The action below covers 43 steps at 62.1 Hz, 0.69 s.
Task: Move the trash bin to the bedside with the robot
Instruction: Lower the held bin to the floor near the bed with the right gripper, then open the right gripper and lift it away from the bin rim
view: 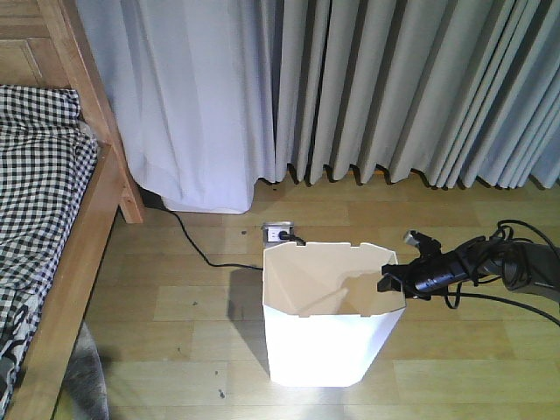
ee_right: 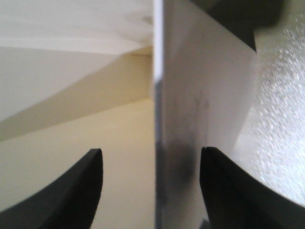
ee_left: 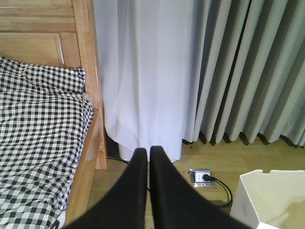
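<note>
Right wrist-mounted: pincer point(ee_right: 151, 186) straddles trash bin point(ee_right: 205, 95) wall.

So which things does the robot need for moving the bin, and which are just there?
Needed:
trash bin
bed
right gripper, fingers apart astride the bin's wall

Just there:
curtains
floor socket
black cable
left gripper, fingers together
</note>
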Available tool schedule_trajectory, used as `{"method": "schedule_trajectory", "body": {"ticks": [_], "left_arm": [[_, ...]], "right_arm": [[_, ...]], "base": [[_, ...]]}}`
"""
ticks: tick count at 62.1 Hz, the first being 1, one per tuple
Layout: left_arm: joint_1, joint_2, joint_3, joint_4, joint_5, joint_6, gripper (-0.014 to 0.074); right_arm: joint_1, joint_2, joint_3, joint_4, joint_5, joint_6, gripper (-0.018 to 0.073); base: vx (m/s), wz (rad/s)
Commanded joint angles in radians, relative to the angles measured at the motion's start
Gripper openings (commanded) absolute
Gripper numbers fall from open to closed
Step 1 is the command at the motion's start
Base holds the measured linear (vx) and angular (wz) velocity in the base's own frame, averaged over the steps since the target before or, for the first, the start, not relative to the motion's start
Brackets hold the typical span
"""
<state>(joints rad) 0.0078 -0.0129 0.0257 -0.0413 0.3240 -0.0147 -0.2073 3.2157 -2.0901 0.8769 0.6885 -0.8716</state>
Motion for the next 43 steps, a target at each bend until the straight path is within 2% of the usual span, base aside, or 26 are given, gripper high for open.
{"method": "schedule_trajectory", "body": {"ticks": [1,6,12,27,43], "left_arm": [[0.000,-0.014,0.012,-0.003,-0.083,-0.010,-0.0006],[0.000,-0.014,0.012,-0.003,-0.083,-0.010,-0.0006],[0.000,-0.014,0.012,-0.003,-0.083,-0.010,-0.0006],[0.000,-0.014,0.012,-0.003,-0.083,-0.010,-0.0006],[0.000,-0.014,0.012,-0.003,-0.083,-0.010,-0.0006]], "right_arm": [[-0.001,-0.073,-0.019,-0.099,0.003,0.086,0.0453],[-0.001,-0.082,-0.019,-0.174,-0.001,0.141,0.0453],[-0.001,-0.093,-0.018,-0.222,0.000,0.172,0.0453],[-0.001,-0.134,-0.017,-0.229,0.039,0.179,0.0448],[-0.002,-0.179,-0.014,-0.289,0.120,0.221,0.0448]], "base": [[0.00,0.00],[0.00,0.00],[0.00,0.00],[0.00,0.00],[0.00,0.00]]}}
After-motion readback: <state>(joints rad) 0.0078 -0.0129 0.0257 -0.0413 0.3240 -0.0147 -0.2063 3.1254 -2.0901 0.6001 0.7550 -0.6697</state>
